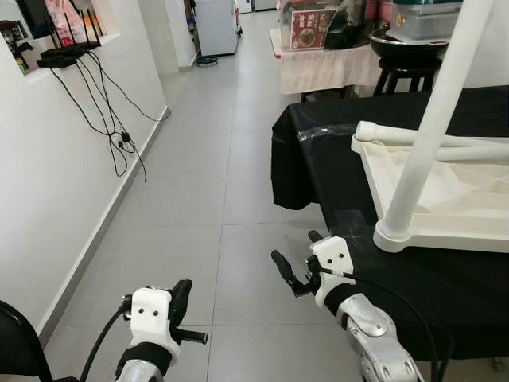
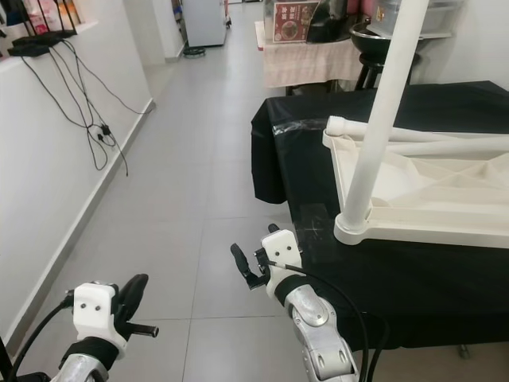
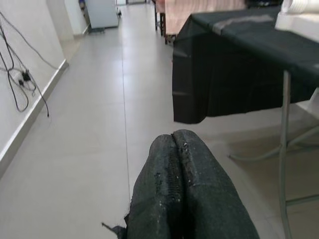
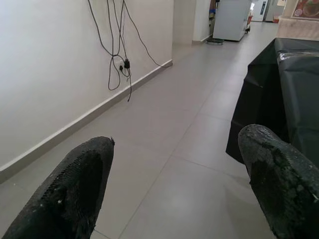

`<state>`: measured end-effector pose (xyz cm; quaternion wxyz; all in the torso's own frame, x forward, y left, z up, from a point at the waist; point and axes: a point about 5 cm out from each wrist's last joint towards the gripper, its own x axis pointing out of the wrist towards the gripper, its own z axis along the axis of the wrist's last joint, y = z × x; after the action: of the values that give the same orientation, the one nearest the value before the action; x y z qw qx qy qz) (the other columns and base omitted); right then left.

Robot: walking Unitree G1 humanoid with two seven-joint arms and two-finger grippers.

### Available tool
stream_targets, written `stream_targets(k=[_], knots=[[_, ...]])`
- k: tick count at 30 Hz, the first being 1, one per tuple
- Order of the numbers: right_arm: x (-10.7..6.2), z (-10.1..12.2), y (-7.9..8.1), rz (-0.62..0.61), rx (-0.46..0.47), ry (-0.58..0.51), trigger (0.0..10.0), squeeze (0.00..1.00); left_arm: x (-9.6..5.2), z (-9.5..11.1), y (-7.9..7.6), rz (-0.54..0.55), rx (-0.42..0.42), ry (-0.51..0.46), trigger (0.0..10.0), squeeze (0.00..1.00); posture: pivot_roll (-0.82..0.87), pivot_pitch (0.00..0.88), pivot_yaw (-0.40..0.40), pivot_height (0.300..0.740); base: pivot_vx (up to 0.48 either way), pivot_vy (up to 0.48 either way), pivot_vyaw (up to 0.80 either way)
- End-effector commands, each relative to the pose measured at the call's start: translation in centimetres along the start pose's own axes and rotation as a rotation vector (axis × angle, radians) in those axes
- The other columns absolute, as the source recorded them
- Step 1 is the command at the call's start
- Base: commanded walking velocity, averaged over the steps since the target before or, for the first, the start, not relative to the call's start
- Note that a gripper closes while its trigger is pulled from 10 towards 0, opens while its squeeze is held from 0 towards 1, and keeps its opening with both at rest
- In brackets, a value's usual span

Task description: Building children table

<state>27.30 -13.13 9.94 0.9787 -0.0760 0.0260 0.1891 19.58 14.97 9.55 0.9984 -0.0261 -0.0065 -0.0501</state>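
A white children's table (image 1: 445,237) lies upside down on a big table draped in black cloth (image 1: 318,159). One white leg (image 1: 433,119) stands upright in its near left corner. Another white leg (image 1: 413,137) lies along its far edge. My right gripper (image 1: 296,253) hovers open beside the black table's near left corner, a little left of the upright leg's base; nothing is between its fingers (image 4: 65,194). My left gripper (image 1: 181,298) is low on the left above the tiled floor, shut and holding nothing, its fingers (image 3: 164,189) pressed together.
A white wall runs along the left with hanging cables (image 1: 111,119) and a router (image 1: 67,52) on a ledge. A black chair edge (image 1: 16,342) is at the lower left. Behind stand a cloth-covered table (image 1: 326,68), a black stool (image 1: 406,72) and a white appliance (image 1: 216,24).
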Motion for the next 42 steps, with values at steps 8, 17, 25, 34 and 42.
stream_targets(k=[8, 17, 25, 34, 42], knots=[[0.0, 0.6, -0.2, -0.006, 0.019, 0.007, 10.0, 0.00, 0.4, 0.5, -0.2, -0.031, -0.034, 0.006, 10.0, 0.00, -0.05, 0.000, 0.075, 0.740, 0.000, 0.000, 0.00], [0.4, 0.9, -0.2, -0.001, 0.029, 0.008, 10.0, 0.00, 0.6, 0.8, 0.3, -0.020, -0.059, -0.003, 10.0, 0.00, -0.04, 0.000, 0.063, 0.740, 0.000, 0.000, 0.00], [0.8, 0.9, -0.2, 0.027, 0.033, 0.028, 10.0, 0.00, 0.9, 1.1, 0.3, -0.018, -0.067, -0.011, 10.0, 0.00, -0.04, 0.000, 0.057, 0.740, 0.000, 0.000, 0.40], [1.1, 1.3, -0.4, 0.029, 0.058, 0.016, 10.0, 0.00, 1.3, 1.2, 0.3, -0.023, -0.089, -0.012, 10.0, 0.00, -0.05, 0.004, 0.052, 0.740, 0.191, 0.000, 0.09], [1.4, 1.3, -0.3, 0.060, 0.045, 0.030, 10.0, 0.00, 1.6, 1.3, 0.3, -0.028, -0.091, -0.010, 10.0, 0.00, -0.06, 0.007, 0.054, 0.740, 0.314, 0.000, 0.32]])
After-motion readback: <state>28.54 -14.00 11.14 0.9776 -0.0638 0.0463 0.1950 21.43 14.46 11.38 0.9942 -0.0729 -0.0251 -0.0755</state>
